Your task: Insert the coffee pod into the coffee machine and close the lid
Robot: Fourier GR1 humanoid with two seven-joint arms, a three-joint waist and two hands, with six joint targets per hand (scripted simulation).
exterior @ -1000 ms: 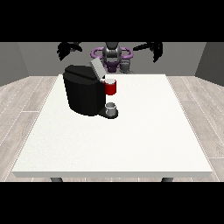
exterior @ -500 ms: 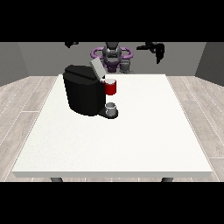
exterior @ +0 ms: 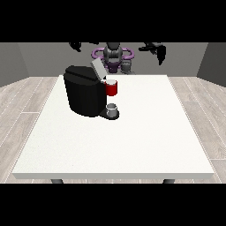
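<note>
The black coffee machine (exterior: 86, 95) stood on the white table (exterior: 132, 141), toward the far edge and nearer the corner at the view's left, with its front turned to the view's right. Its lid (exterior: 97, 69) was lifted and leaned back toward the view's left, probably so that the pod chamber under it was free to receive something. At the front of the machine there was a red part (exterior: 112, 88) with a pale top; I judged this to be the coffee pod or the holder around it, but I could not tell which, nor whether the pod sat fully inside. Below it a small grey cup (exterior: 112, 108) stood on the machine's base, where coffee would run out. Both hands were raised behind the far edge, well apart from the machine and touching nothing. The hand at the view's right (exterior: 155, 49) carried nothing, and its fingers seemed to hang down released; the hand at the view's left (exterior: 77, 45) also held nothing, but how its fingers lay I could not tell. The lid was not yet closed.
</note>
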